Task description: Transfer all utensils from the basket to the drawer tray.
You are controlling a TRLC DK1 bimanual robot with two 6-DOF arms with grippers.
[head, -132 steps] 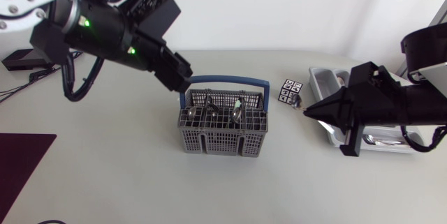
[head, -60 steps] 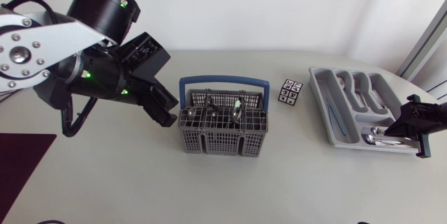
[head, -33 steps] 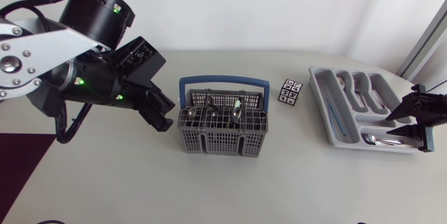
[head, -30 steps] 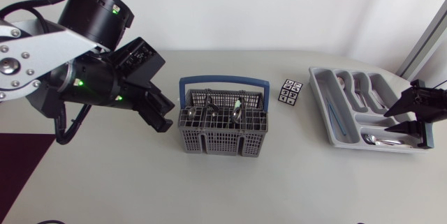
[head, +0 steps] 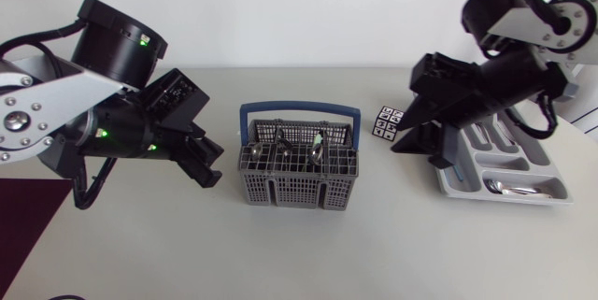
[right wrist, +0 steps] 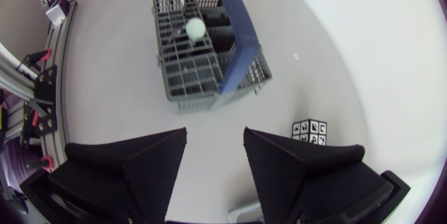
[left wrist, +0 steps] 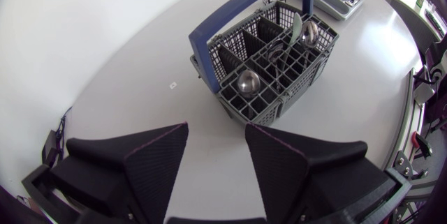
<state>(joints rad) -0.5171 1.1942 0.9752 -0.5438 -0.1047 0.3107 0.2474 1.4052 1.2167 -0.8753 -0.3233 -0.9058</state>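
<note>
Two pincers, both spread wide, nothing between the fingers of either. The left pincer hangs just beside the left wall of the basket, with a narrow strip of bare counter showing between them. From its own wrist view the left pincer looks straight across open counter at the basket. Plenty of free surface along the near edge too.

Over on the other side, the right pincer sits above the counter between the marker cube and the drawer tray, its arm covering much of the tray. The cube lies apart from the basket, between it and the tray.

Inside the basket, utensils stand upright in the compartments under the blue handle, spoon bowls up, one pale-handled piece among them. The tray's near long compartment holds a spoon; more cutlery lies farther back, partly hidden by the arm.
</note>
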